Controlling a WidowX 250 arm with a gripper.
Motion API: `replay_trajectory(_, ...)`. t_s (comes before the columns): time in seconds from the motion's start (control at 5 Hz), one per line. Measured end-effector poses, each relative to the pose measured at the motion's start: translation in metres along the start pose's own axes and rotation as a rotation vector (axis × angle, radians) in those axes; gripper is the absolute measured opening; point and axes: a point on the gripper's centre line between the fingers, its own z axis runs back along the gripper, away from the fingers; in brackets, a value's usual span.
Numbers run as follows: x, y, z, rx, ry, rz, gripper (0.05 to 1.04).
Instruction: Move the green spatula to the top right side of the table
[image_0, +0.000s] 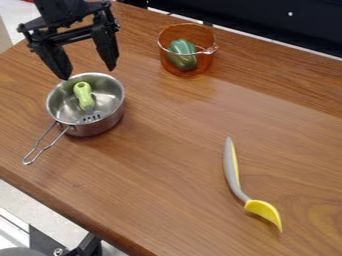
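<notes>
While in pot (100, 126), green spatula (83, 94).

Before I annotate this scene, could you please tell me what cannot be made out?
In the camera view:
Green spatula: slotted end too small to tell whether it touches the pot's floor.
Green object: lower part veiled by the orange bowl's tinted wall.
Robot arm: upper part cut off by the top edge.
Grey rounded thing: cut off by the bottom edge; unidentifiable.
</notes>
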Motion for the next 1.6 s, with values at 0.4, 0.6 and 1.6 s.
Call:
replay_trajectory(0.4, 0.012, 0.021, -0.013, -0.008, -0.048, 0.086, 1.0)
replay_trajectory(0.6, 0.016, 0.029, -0.022, 0.014, -0.047, 0.113, 1.0)
replay_trajectory(1.6, 0.004, 0.024, -0.058, 0.169, -0.084, 0.1, 0.997)
